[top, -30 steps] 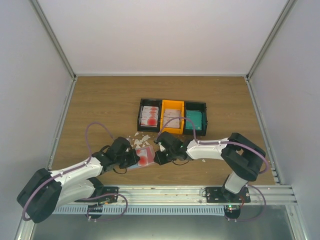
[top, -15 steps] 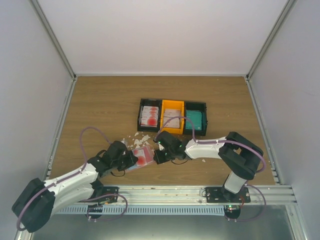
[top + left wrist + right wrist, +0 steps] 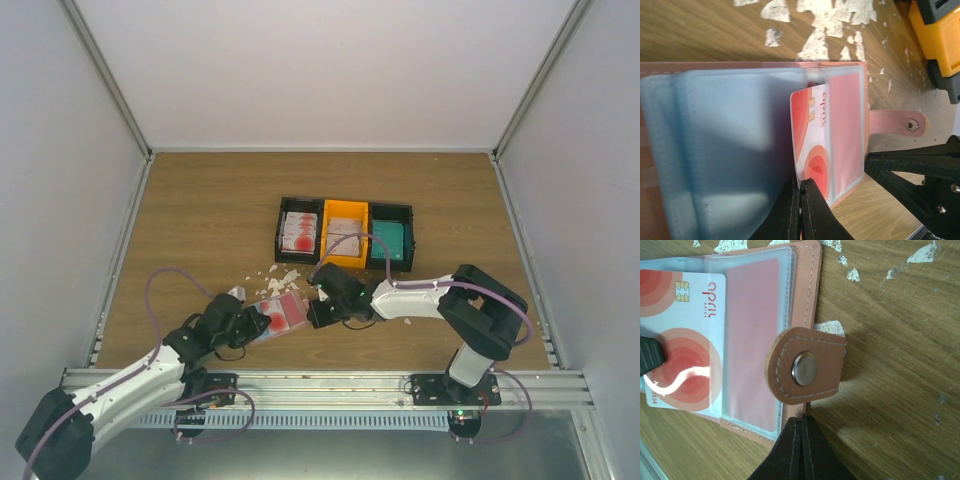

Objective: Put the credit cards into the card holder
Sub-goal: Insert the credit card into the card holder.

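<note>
Left wrist: left claw (image 3: 799, 192) pinches credit card (image 3: 810, 135), its length along card holder's (image 3: 846, 125) tab edge; right claw (image 3: 800, 432) pinches holder.

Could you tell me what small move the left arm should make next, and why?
Probably slide the credit card deeper toward the snap tab: the left gripper pinches it, and empty pink sleeve of the card holder shows beyond its leading edge, while the right gripper sits shut at the holder's edge.

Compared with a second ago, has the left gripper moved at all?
Yes. The left gripper, pinching a credit card, has drawn back toward the near-left, farther from the fixed tray.
</note>
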You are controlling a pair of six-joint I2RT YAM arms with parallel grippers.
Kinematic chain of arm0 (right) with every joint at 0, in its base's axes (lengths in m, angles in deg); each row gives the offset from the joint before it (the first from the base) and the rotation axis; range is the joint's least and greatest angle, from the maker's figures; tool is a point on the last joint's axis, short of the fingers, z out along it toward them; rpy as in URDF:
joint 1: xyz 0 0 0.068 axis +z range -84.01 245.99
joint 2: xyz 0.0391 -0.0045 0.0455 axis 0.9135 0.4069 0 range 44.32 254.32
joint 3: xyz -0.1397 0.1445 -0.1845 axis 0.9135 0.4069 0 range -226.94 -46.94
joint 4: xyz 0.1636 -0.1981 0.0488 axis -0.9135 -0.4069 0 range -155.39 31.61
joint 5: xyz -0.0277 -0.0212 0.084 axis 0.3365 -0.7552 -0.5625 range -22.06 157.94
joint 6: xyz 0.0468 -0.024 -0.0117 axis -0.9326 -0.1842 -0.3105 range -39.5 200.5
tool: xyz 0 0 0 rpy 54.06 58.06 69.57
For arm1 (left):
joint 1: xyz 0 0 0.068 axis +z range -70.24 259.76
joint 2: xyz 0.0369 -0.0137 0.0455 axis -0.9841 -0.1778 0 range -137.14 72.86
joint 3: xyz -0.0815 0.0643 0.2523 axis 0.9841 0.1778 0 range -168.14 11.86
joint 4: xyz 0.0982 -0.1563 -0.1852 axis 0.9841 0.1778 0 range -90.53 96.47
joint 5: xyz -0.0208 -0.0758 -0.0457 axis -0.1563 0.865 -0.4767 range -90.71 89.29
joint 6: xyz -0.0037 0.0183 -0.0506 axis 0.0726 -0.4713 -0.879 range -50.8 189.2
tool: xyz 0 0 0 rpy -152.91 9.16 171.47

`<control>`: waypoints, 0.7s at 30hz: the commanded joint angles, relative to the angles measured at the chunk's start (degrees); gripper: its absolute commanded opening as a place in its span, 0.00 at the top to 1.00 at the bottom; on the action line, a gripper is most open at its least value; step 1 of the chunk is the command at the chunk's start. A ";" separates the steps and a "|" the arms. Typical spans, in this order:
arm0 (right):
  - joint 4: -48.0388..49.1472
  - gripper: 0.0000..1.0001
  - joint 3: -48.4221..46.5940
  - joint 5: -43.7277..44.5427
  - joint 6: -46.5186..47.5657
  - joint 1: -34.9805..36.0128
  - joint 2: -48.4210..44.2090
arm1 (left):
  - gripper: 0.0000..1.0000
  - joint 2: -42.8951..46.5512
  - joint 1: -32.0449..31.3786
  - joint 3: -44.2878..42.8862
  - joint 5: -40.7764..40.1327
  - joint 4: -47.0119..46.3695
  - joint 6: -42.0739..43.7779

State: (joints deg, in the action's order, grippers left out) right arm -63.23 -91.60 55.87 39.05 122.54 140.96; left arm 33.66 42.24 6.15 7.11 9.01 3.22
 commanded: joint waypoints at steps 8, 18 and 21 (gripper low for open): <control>-1.93 1.00 1.17 -0.91 2.12 -0.13 3.66 | 1.00 -4.94 0.03 2.73 0.72 -5.66 -0.96; -0.98 0.99 1.34 -2.42 2.52 0.02 4.68 | 1.00 -11.89 -0.01 1.69 4.02 -12.19 1.23; -0.88 0.99 1.39 -2.53 2.52 -0.04 4.76 | 1.00 -14.70 -0.14 0.69 5.44 -13.28 3.01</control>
State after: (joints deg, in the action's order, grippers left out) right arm -61.83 -91.62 53.42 40.66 122.08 141.79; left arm 22.77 42.33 7.33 9.80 -3.97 3.11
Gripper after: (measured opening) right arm 0.008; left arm 0.028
